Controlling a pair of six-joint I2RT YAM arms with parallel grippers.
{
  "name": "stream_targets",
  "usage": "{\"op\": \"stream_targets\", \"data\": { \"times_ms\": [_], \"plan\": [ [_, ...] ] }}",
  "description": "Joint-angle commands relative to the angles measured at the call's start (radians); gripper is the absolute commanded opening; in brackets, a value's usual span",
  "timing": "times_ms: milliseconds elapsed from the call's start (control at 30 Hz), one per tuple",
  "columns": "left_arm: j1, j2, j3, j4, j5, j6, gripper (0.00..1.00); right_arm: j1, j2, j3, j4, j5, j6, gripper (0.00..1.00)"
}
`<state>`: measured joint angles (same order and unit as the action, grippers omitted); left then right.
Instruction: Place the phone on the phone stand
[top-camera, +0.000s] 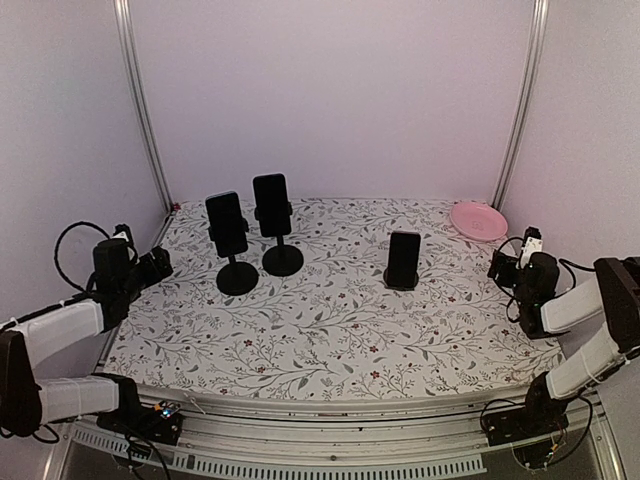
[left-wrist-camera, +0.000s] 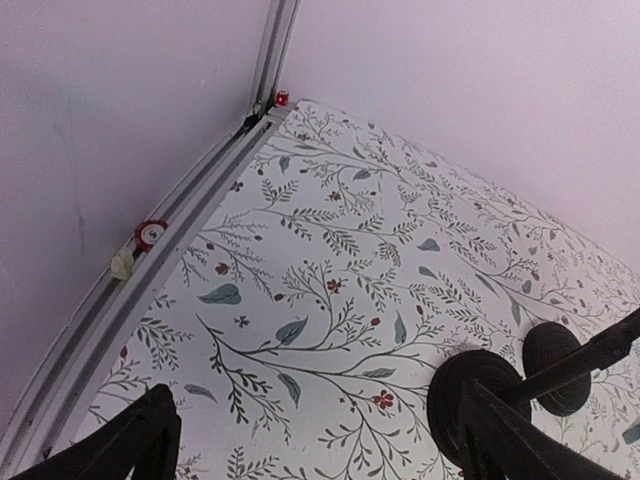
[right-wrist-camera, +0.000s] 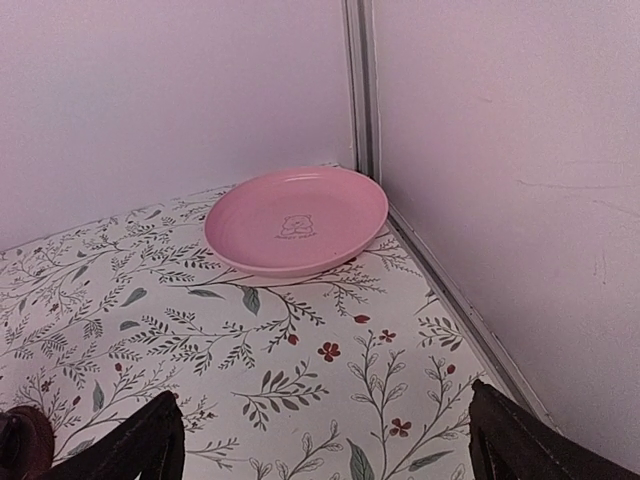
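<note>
Two black phones sit tilted on tall black phone stands with round bases at the back left. A third black phone stands upright on a low dark base right of centre. My left gripper hovers open at the left edge with nothing between its fingers. The two stand bases show in the left wrist view just past my right finger. My right gripper is open and holds nothing at the right edge.
A pink plate lies in the back right corner, ahead of the right gripper. Walls and metal rails close in the floral table on the left, back and right. A dark rounded shape shows at the right wrist view's lower left.
</note>
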<state>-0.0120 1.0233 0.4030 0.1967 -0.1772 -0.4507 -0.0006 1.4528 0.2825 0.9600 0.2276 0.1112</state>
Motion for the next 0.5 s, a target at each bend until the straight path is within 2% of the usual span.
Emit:
{"op": "stream_targets", "data": {
  "times_ms": [0, 67, 100, 233, 367, 467],
  "plan": [
    [0.007, 0.014, -0.024, 0.262, -0.049, 0.197, 0.97, 0.003, 0.088, -0.06, 0.378, -0.089, -0.095, 0.99],
    [0.007, 0.03, -0.023, 0.281, -0.093, 0.232, 0.97, 0.004, 0.074, -0.052, 0.323, -0.091, -0.087, 0.99],
    [0.008, 0.037, -0.029, 0.301, -0.108, 0.252, 0.97, 0.004, 0.084, -0.058, 0.366, -0.085, -0.094, 0.99],
    [0.007, 0.076, -0.09, 0.44, -0.202, 0.291, 0.97, 0.004, 0.077, -0.059, 0.353, -0.084, -0.093, 0.99],
    [0.007, 0.121, -0.174, 0.616, -0.234, 0.297, 0.97, 0.005, 0.078, -0.059, 0.354, -0.085, -0.093, 0.99],
    [0.006, 0.181, -0.25, 0.839, -0.192, 0.381, 0.97, 0.004, 0.078, -0.059, 0.355, -0.085, -0.093, 0.99]
  ]
}}
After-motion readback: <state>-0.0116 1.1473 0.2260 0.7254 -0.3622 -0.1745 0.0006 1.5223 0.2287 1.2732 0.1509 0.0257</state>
